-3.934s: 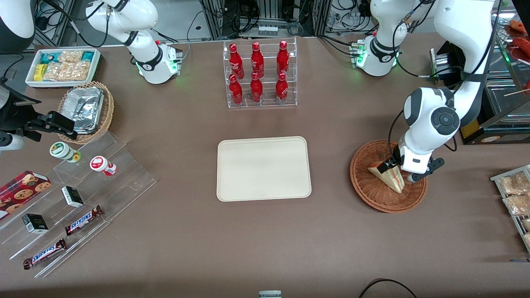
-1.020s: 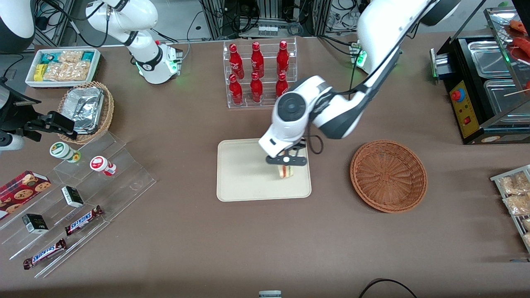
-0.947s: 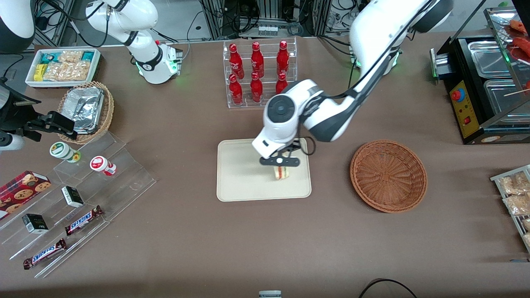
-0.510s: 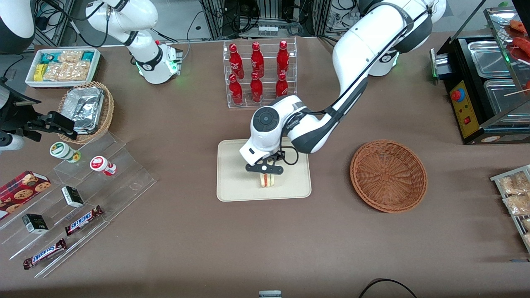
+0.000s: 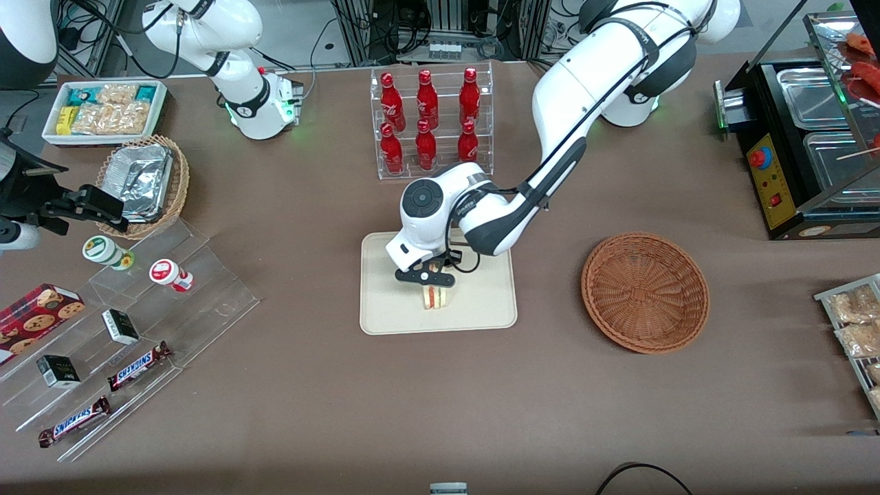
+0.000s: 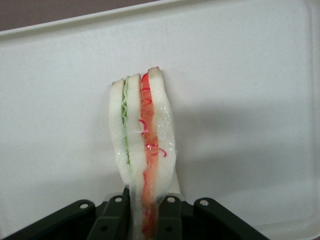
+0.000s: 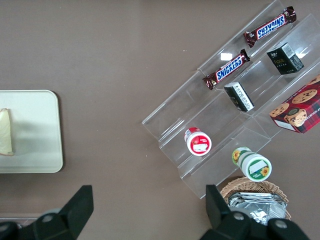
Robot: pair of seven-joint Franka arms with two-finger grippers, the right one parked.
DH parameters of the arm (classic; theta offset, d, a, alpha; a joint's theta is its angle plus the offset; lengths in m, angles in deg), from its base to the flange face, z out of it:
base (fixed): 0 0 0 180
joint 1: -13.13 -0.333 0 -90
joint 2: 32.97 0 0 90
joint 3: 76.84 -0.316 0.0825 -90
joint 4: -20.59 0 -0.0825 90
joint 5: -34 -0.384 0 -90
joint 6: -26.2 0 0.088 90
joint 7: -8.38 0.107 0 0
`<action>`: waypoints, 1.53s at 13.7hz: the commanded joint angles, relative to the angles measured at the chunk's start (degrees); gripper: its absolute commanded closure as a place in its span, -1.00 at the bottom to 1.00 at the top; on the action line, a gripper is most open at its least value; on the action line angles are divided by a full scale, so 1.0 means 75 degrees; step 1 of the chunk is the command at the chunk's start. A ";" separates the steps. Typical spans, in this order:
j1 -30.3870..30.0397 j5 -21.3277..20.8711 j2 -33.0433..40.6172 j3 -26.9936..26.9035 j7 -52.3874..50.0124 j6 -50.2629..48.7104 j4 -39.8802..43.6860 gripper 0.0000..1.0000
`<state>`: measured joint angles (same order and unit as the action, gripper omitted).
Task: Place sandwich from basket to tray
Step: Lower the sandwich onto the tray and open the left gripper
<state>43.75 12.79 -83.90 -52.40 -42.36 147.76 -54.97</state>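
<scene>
We've got the hand (image 5: 432,278) pinching the sandwich (image 6: 142,145) over the tray (image 5: 385,309), and the basket (image 5: 645,292) sits beside it.

sandwich (image 6: 142,150) base hidden between hand (image 6: 145,220), whether it touches tray (image 6: 250,75) unclear

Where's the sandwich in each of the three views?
Front view: sandwich held in the claw over the tray, basket empty.
Left wrist view: sandwich pinched between the claw fingers.
Right wrist view: sandwich at the picture's edge.
Shared landmark: the tray.
</scene>
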 commanded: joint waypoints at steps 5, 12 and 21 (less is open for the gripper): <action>0.0266 -0.0185 -0.0042 -0.0129 -0.0501 -0.0352 0.0197 -0.99; -0.0038 -0.0067 0.0613 -0.0118 -0.0934 -0.0329 0.0232 -1.00; -0.1513 0.0377 0.2897 -0.0106 -0.1017 -0.2238 -0.0236 -0.99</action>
<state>35.12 13.92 -67.77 -53.28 -49.39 132.45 -52.60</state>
